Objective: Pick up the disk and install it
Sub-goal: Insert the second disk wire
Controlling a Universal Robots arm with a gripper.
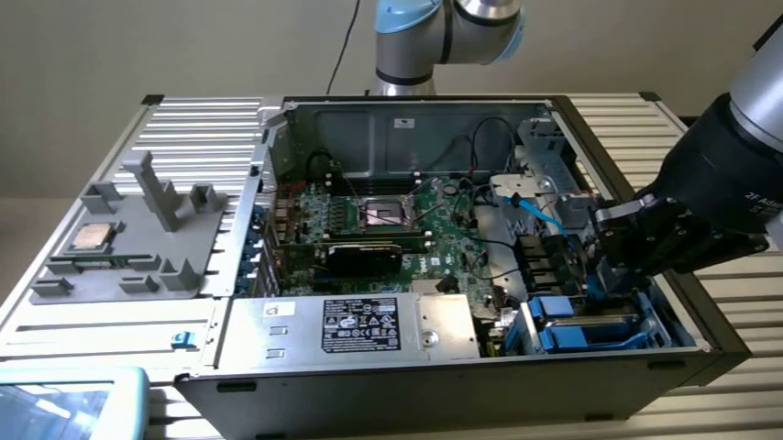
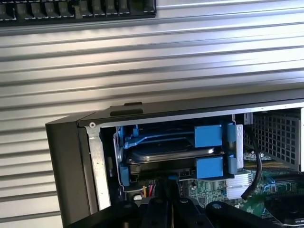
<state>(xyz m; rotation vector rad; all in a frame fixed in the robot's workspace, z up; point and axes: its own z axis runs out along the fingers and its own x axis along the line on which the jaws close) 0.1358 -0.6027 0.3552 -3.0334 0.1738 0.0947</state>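
Note:
The disk [image 2: 173,154] is a flat silver-grey drive lying between blue carrier rails [image 2: 208,136] in the drive bay at a corner of the open computer case. In the exterior view the disk [image 1: 590,321] sits low in the case on the exterior view's right, with blue plastic around it. My gripper [image 1: 607,278] hangs just above that bay on its black wrist. In the wrist view the gripper [image 2: 167,187] has its dark fingers pressed together, shut, a short way off the disk's near edge. I see nothing between them.
A silver power supply with a black label [image 1: 367,325] fills the case's front. The motherboard [image 1: 380,215] and blue cables [image 1: 538,211] lie behind the bay. A grey fixture [image 1: 135,238] with a small chip [image 1: 92,236] stands on the ribbed table [image 1: 183,128].

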